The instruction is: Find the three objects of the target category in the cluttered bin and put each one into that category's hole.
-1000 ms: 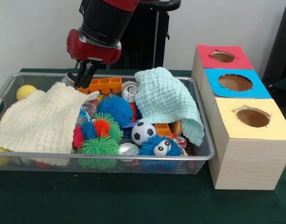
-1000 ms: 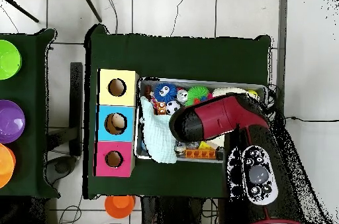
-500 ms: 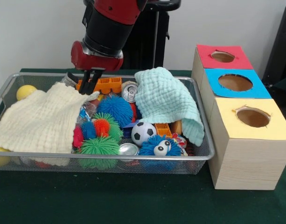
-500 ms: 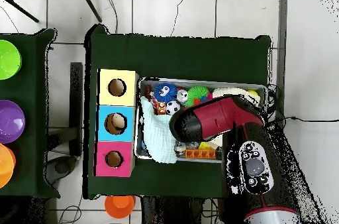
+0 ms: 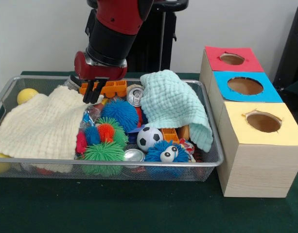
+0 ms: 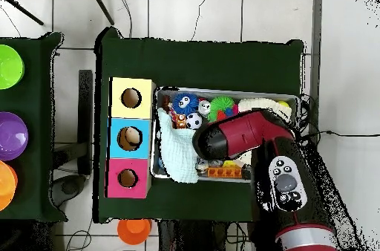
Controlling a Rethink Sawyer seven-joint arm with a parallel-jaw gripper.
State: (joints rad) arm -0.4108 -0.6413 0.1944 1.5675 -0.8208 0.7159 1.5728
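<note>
Gripper (image 5: 93, 95) is lower at the far side of the wire-mesh bin (image 5: 110, 162) compared with a second ago, now hanging just in front of the orange toy truck (image 5: 110, 88) and over the corner of the cream cloth (image 5: 42, 127). Fingers look pinched nearly together, nothing visibly between them. Just below the tips, a crinkly clear bottle with blue label (image 5: 91, 116) is peeking out beside the blue spiky ball (image 5: 120, 113). Likely still searching; no grasp made. Blue-surround hole (image 5: 245, 86) is sitting well off toward the boxes.
</note>
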